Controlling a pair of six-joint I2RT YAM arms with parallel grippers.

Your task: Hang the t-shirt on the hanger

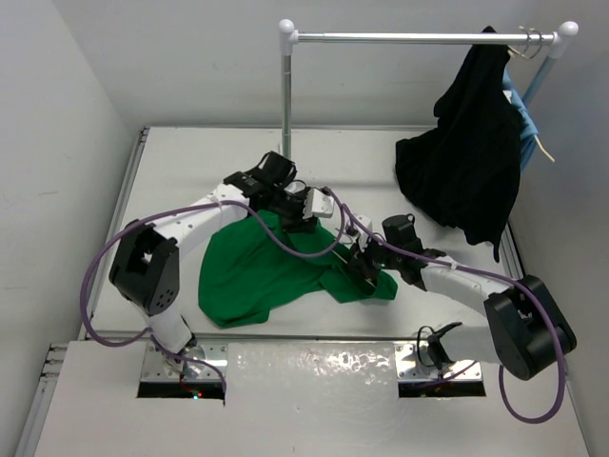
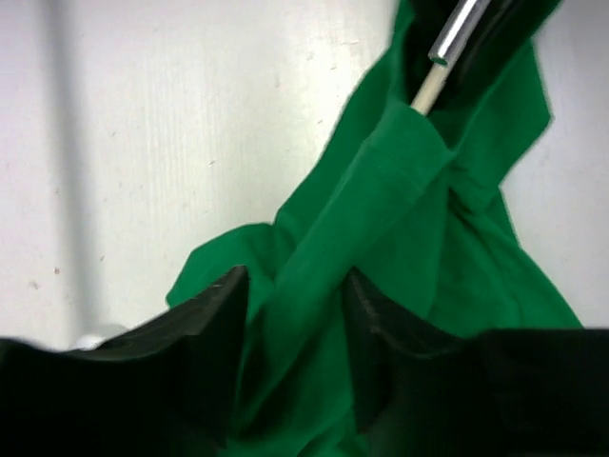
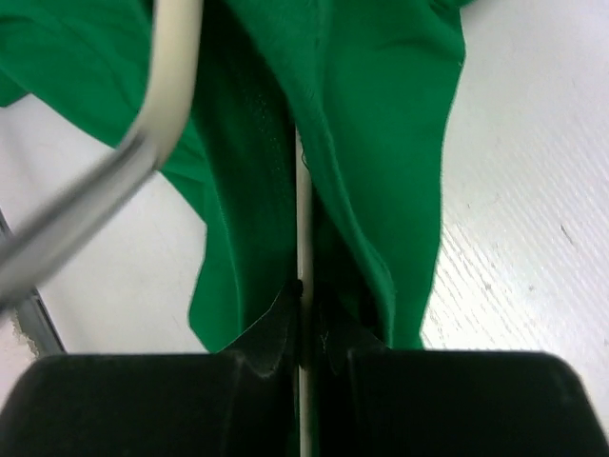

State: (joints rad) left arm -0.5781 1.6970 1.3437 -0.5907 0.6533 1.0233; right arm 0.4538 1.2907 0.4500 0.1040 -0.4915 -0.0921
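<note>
The bright green t-shirt (image 1: 252, 271) lies crumpled on the table between the arms. My left gripper (image 1: 303, 217) is at its far edge. In the left wrist view my left gripper (image 2: 295, 324) has a thick fold of the t-shirt (image 2: 381, 209) loose between its open fingers (image 2: 228, 324). My right gripper (image 1: 364, 267) is at the shirt's right side. In the right wrist view it (image 3: 304, 305) is shut on a thin cream bar of the hanger (image 3: 304, 219), with green cloth (image 3: 390, 143) draped on both sides. The hanger's silver hook (image 3: 67, 228) shows at upper left. Most of the hanger is hidden in the cloth.
A metal clothes rail (image 1: 419, 37) on an upright pole (image 1: 285, 95) stands at the back. A black garment (image 1: 466, 171) hangs from its right end, trailing onto the table, with a light-blue garment (image 1: 526, 129) behind it.
</note>
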